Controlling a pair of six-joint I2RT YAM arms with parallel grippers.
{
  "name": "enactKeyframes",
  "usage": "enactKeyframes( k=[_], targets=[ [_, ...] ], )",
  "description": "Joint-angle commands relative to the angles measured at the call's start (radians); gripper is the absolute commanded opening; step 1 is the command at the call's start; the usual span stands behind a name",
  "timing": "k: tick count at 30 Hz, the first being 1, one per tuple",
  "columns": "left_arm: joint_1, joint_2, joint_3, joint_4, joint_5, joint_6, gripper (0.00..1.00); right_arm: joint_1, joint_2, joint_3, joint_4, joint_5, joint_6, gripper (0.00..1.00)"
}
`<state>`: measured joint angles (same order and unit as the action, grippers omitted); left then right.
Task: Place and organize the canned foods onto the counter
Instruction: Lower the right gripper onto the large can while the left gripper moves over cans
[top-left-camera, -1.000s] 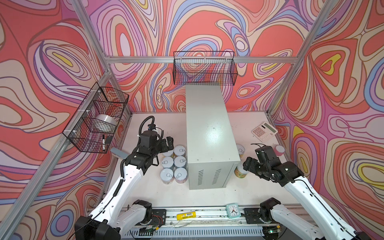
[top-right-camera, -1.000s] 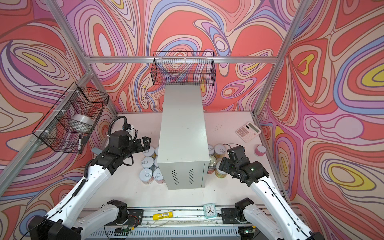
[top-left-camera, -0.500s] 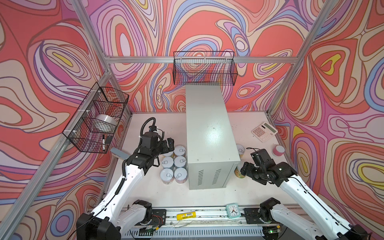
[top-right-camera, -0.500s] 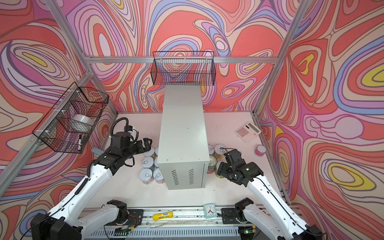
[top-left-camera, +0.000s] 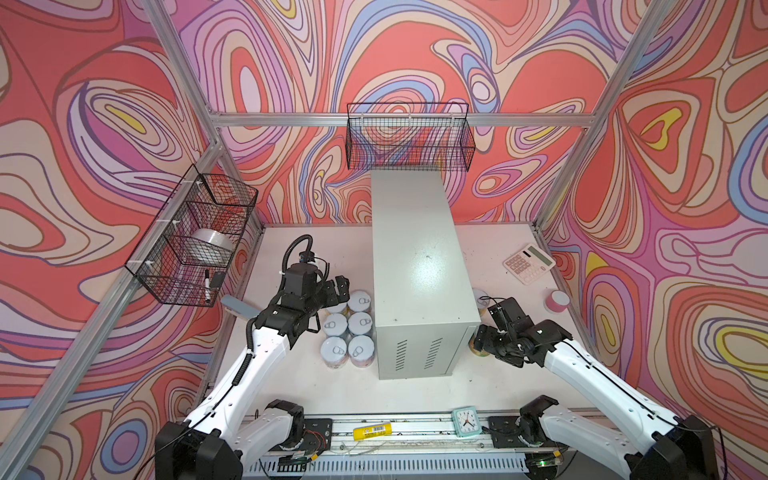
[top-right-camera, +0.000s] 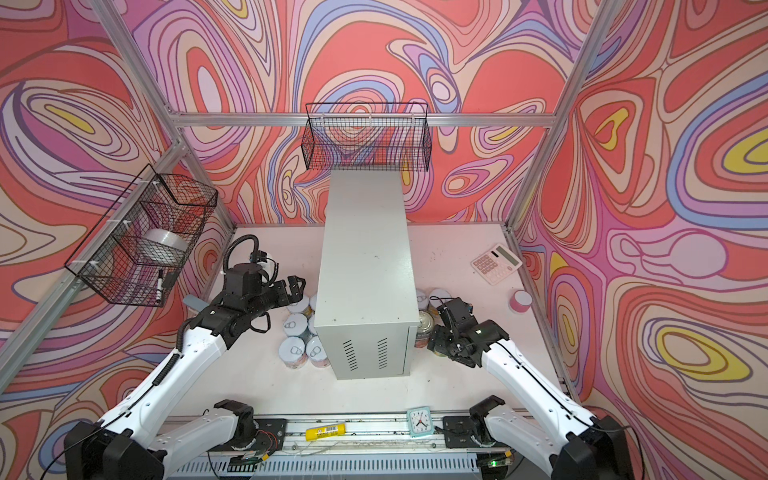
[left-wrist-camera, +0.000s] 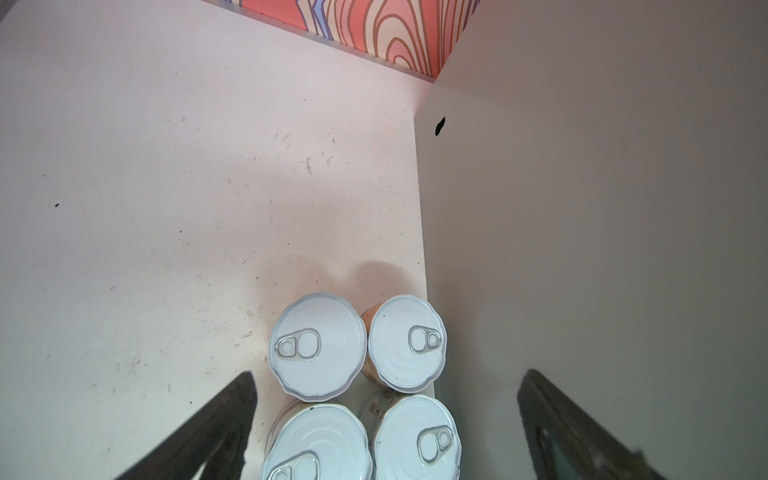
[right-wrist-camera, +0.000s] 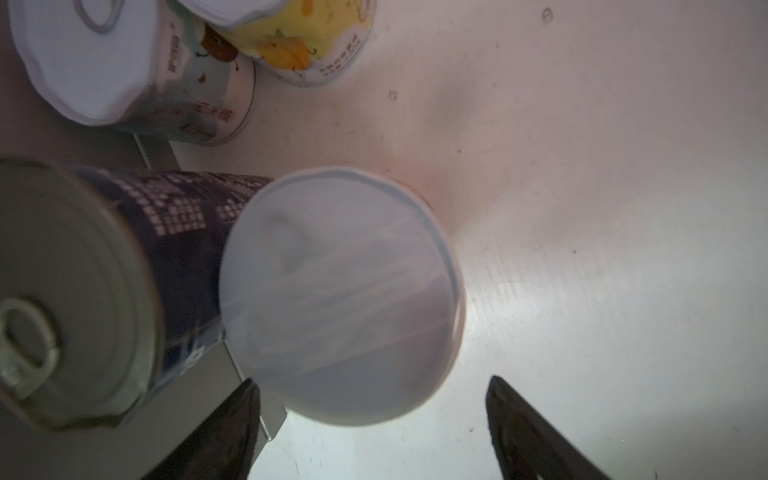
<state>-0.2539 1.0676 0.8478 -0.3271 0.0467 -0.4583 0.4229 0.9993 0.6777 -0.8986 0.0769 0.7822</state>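
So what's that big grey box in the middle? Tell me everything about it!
The grey metal box is tall, rectangular and light grey, with a glossy flat top that carries nothing. Its face toward the arms has two groups of vent slots. It stands upright on the white tabletop, its far end below the back wire basket. Cans crowd along both long sides.

This is a robotics lab test cell: an aluminium-profile frame (top-left-camera: 399, 119) carries printed swirl-pattern wall panels (top-left-camera: 104, 124). Two white robot arms (top-left-camera: 249, 365) are mounted on a slotted rail (top-left-camera: 419, 428) at the front edge of the white bench (top-left-camera: 345, 249), and black wire baskets (top-left-camera: 409, 141) hang from the frame.
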Motion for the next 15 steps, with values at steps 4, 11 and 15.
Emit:
enactKeyframes(
  k=[4, 11, 15],
  targets=[
    [0.001, 0.006, -0.017, 0.031, 0.022, -0.019, 0.98, 0.006, -0.026, -0.040, 0.061, 0.183, 0.063, 0.89],
    [0.001, 0.019, -0.028, 0.043, 0.029, -0.026, 0.98, 0.005, 0.037, -0.056, 0.166, 0.284, 0.077, 0.93],
    [0.001, 0.017, -0.026, 0.040, 0.025, -0.028, 0.98, 0.007, 0.101, -0.051, 0.237, 0.323, 0.076, 0.95]
  ],
)
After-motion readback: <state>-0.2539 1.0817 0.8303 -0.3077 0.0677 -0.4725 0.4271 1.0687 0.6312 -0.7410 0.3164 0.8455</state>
